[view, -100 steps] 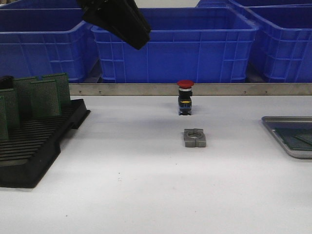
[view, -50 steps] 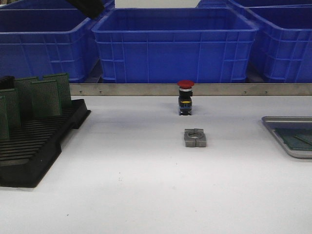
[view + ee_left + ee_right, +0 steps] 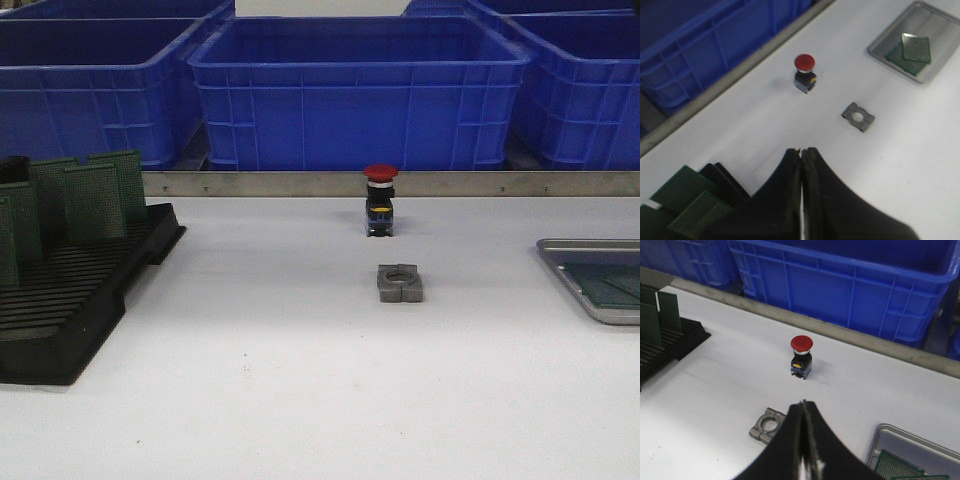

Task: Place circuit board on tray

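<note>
The silver-grey tray [image 3: 585, 243] lies at the table's right edge with green circuit boards [image 3: 610, 285] flat in it. It also shows in the left wrist view [image 3: 920, 20], with two boards [image 3: 916, 47] in it, and in the right wrist view [image 3: 905, 440]. More green boards [image 3: 95, 195] stand upright in the black slotted rack [image 3: 70, 300] at the left. My left gripper [image 3: 801, 150] is shut and empty, high above the table near the rack. My right gripper [image 3: 802, 402] is shut and empty, above the table between the clamp and the tray. Neither gripper shows in the front view.
A red push-button [image 3: 380, 200] stands at the back middle of the table. A grey metal clamp block [image 3: 400, 283] lies in front of it. Blue plastic bins [image 3: 360, 90] stand behind a metal strip [image 3: 300, 183] along the table's far edge.
The left arm, seen at the top left one second ago, has risen up and left out of the front view. Nothing on the table has moved.
</note>
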`<state>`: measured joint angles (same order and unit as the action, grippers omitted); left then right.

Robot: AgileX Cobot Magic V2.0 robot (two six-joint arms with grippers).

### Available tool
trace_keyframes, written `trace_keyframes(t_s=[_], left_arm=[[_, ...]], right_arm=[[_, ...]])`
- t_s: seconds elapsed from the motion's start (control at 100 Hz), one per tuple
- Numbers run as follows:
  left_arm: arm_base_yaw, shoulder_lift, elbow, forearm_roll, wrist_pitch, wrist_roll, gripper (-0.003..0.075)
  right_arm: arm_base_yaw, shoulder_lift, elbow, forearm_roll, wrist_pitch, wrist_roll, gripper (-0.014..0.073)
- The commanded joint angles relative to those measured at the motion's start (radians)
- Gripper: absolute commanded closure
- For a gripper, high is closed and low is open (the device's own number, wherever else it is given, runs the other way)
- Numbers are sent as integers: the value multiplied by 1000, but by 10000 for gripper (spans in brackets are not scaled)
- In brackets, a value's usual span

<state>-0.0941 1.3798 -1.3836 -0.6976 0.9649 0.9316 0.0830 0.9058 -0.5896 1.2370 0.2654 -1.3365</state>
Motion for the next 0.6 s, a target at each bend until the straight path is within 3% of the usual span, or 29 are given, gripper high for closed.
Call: trace_keyframes(t_s=[0.0, 0.31, 0.59], left_arm=[[-16, -143, 83, -65, -179, -15, 741], [-28, -529, 513, -174, -582, -10, 741], [-28, -879, 816, -193, -653, -6, 741]], right_arm=[[16, -94, 14, 29, -83, -6, 655], [16, -414, 137, 29, -86, -6, 655], [16, -662, 256, 29, -79, -6, 655]])
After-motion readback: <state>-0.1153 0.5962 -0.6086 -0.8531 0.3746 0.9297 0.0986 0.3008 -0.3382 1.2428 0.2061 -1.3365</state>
